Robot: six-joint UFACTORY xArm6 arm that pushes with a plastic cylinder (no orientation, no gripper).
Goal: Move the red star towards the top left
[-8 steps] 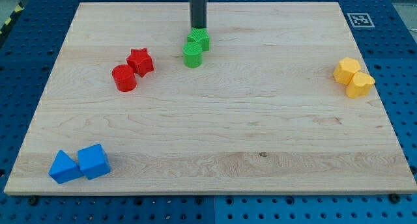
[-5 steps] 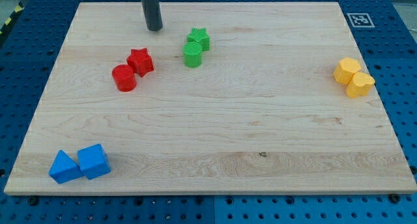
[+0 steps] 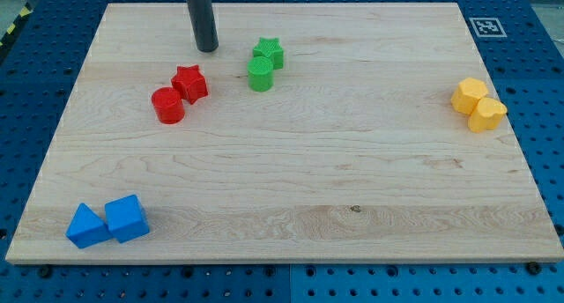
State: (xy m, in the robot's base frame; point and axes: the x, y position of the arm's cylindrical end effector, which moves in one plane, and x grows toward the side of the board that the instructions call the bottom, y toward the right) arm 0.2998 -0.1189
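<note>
The red star (image 3: 190, 83) lies on the wooden board (image 3: 291, 188) at the upper left of centre. A red cylinder (image 3: 167, 105) touches its lower left side. My tip (image 3: 207, 48) rests on the board just above the star and slightly to its right, with a small gap between them. The dark rod rises from the tip out of the view's top.
A green star (image 3: 268, 53) and a green cylinder (image 3: 260, 74) sit together to the right of my tip. Two yellow blocks (image 3: 478, 104) lie at the view's right. A blue triangle (image 3: 86, 225) and a blue cube (image 3: 127, 218) lie at the bottom left.
My tip has moved left from just above the green star to a spot above the red star, then slightly toward the camera. No block has moved.
</note>
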